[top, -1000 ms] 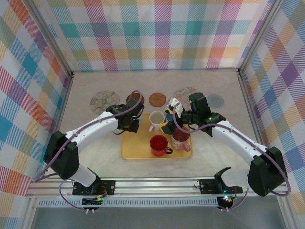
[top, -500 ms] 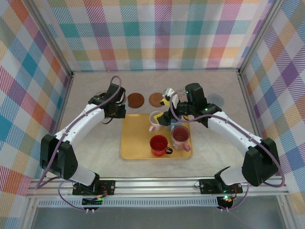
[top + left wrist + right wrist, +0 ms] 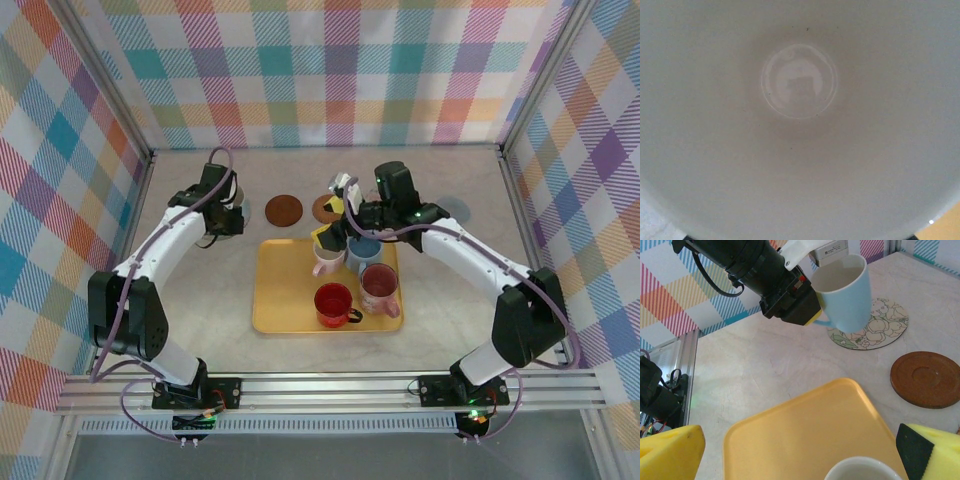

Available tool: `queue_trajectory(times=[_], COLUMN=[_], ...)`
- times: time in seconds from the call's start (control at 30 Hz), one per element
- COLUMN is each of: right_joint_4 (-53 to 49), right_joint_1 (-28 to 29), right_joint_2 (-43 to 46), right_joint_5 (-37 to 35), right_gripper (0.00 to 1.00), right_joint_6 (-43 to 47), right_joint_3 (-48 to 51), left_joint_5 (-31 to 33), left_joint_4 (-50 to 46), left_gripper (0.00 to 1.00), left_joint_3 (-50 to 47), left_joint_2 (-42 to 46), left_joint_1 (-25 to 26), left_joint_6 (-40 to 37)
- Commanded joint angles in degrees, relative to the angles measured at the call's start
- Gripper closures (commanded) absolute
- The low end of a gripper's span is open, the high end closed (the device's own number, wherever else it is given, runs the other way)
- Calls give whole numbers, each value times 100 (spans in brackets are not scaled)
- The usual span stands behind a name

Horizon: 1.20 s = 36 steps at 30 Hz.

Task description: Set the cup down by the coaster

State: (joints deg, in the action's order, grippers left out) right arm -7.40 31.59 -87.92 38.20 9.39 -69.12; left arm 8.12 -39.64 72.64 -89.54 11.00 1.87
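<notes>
Pale marbled surface ringed by plaid walls, we are seeing the left end effector clamping the light blue cup by its handle, upper centre of the right wrist frame, overlapping the floral coaster, right end effector gaping wide over the yellow tray

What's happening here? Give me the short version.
The left gripper is shut on a light blue cup, holding it by the handle over the floral coaster. The cup looks not yet set down. The right gripper hangs open over the yellow tray, above a white cup. A red cup and a pink cup also sit on the tray, and a brown coaster lies bare beyond it.
</notes>
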Motion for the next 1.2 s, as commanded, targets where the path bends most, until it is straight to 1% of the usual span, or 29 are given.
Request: queue_trajectory(times=[0.0,0.1,0.13,0.27,0.47,0.77,0.97,1.03,1.17], right_joint_4=[14,-24,-61,-158,-242,-556,-553,-553,-584], right_joint_1=[73,117,148,237,268,268,268,268,264], right_joint_2=[-183,-362,-423,-654,-920,-1207,-1229,-1229,-1206], right_joint_5=[21,47,65,92,56,13,-31,-23,-24], right_gripper=[1,1,1,1,1,1,1,1,1], right_joint_6=[-261,-332,-510,-491,-508,-429,-429,-429,-429], right_joint_3=[-230,-399,-472,-691,-951,-1250,-1281,-1271,-1238], left_joint_5=[-2,-45,-58,-203,-310,-450,-497,-500,-475], left_joint_4=[610,873,940,1159,1396,1493,1450,1440,1434], left_gripper=[100,100,100,100,100,100,100,98,96], left_joint_3=[145,119,129,198,369,821,851,804,659], left_joint_2=[-56,-222,-294,-584,-1030,-1669,-1729,-1671,-1502], left_joint_1=[-221,-411,-479,-731,-928,-1118,-1124,-1123,-1111], left_joint_6=[-106,-73,-73,-6,5,-45,-42,-89,-167])
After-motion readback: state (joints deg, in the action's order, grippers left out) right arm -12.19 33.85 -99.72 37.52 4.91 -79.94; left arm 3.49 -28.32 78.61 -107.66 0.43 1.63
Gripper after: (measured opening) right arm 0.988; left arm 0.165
